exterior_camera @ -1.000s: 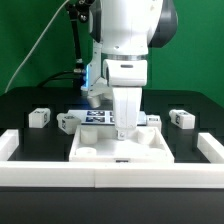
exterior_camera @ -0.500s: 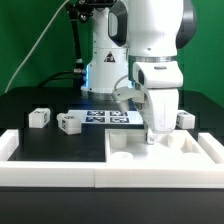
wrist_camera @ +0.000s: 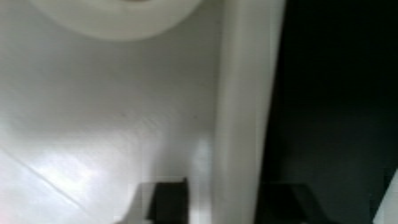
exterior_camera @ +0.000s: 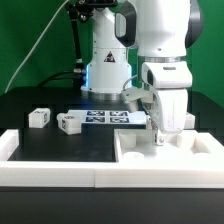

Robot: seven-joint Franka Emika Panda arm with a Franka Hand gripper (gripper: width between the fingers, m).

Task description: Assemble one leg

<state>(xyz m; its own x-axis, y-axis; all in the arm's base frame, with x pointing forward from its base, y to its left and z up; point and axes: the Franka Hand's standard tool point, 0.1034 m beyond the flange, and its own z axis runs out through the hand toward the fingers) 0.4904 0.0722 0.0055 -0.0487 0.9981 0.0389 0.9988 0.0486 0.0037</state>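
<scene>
My gripper (exterior_camera: 160,138) is opening around the raised rim of the large flat white tray-shaped part (exterior_camera: 135,152), which lies at the exterior view's right front. In the wrist view the two dark fingers (wrist_camera: 167,203) stand on either side of the white rim (wrist_camera: 235,110), with my gripper (wrist_camera: 230,205) opening around it. Two small white legs with tags lie on the black table at the exterior view's left: one (exterior_camera: 39,117) and another (exterior_camera: 68,122). Any other legs are hidden behind the arm.
The marker board (exterior_camera: 105,117) lies behind the tray-shaped part, near the robot base (exterior_camera: 105,70). A low white wall (exterior_camera: 55,172) borders the table's front and left side (exterior_camera: 10,146).
My gripper has slid the tray-shaped part from the middle of the table toward the exterior view's right. The two legs at the left have not moved.
</scene>
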